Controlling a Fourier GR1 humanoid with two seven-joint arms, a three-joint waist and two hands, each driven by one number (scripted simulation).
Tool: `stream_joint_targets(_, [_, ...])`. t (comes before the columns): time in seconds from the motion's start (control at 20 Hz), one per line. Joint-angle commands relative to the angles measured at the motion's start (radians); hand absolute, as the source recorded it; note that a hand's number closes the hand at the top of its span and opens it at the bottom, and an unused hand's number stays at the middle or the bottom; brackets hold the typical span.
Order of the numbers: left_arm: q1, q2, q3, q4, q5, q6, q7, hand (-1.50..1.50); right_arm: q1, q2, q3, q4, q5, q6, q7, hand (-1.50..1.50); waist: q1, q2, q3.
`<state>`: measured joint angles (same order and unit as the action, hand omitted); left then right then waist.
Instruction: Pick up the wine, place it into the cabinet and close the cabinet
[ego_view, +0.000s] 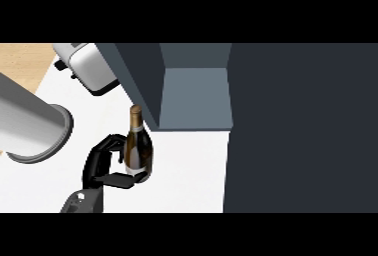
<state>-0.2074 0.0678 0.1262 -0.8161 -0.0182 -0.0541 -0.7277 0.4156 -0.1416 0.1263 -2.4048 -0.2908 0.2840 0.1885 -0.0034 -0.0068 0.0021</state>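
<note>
One wine bottle, one cabinet, one toaster and one hand show. The bottle is dark glass with a gold neck and pale label, standing on the white table just before the open cabinet. The left hand curls round its base.

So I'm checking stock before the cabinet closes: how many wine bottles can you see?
1. The bottle stands on the white counter just in front of the open cabinet, with a robot hand curled round it. Others could be hidden behind the cabinet door.
</note>
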Motion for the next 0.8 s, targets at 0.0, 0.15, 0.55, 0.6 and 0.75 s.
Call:
stream_joint_targets(0.0, [0.077, -0.047, -0.07, -0.194, -0.029, 0.06, 0.124, 1.5, 0.028, 0.005, -0.011, -0.144, -0.068, -0.03, 0.072, -1.5, 0.005, 0.001, -0.001])
stream_joint_targets(0.15, [0.018, -0.066, -0.112, -0.261, -0.042, 0.122, 0.23, 1.5, -0.032, -0.013, -0.039, -0.115, -0.08, -0.03, 0.095, -1.5, 0.002, 0.004, -0.002])
stream_joint_targets(0.55, [-0.015, -0.067, -0.261, -0.407, -0.044, 0.271, 0.472, 1.5, 0.041, -0.027, -0.09, -0.154, -0.141, -0.005, 0.097, -1.5, -0.004, 0.003, -0.002])
stream_joint_targets(0.6, [-0.094, -0.068, -0.249, -0.313, -0.047, 0.272, 0.459, 1.5, -0.012, -0.014, -0.07, -0.1, -0.108, 0.008, 0.069, -1.5, -0.006, 0.006, -0.002])
stream_joint_targets(0.75, [-0.139, -0.067, -0.372, -0.304, -0.077, 0.401, 0.505, 1.5, 0.014, -0.004, -0.045, -0.147, -0.094, -0.011, 0.09, -1.5, -0.016, 0.005, -0.002])
